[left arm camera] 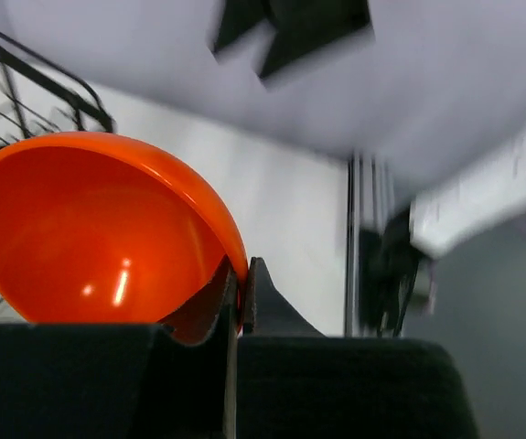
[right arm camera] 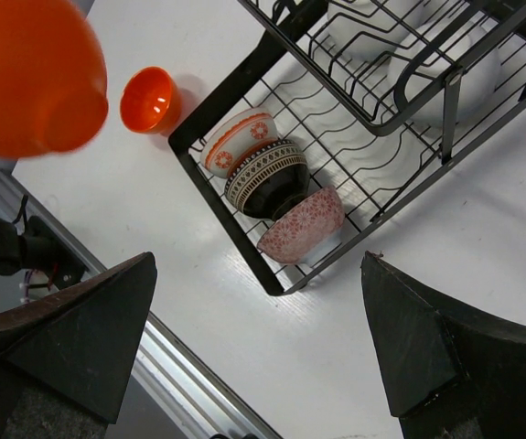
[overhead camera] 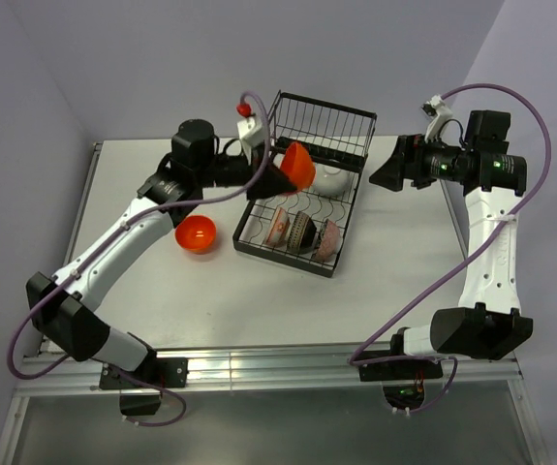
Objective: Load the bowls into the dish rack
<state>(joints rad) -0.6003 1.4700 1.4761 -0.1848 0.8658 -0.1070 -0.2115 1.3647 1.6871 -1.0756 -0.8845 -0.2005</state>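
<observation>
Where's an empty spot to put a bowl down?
The table is bare in front of the dish rack and along its right side. Crowded: the rack's front row, packed with three patterned bowls, and its left, where an orange bowl sits.

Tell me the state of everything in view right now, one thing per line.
Left tool: shut on orange bowl, lifted, tilted.
Right tool: open, empty.
Second orange bowl: upright on table.
Three patterned bowls: on edge in rack.
White bowl: in rack.
Dish rack: partly loaded.
</observation>
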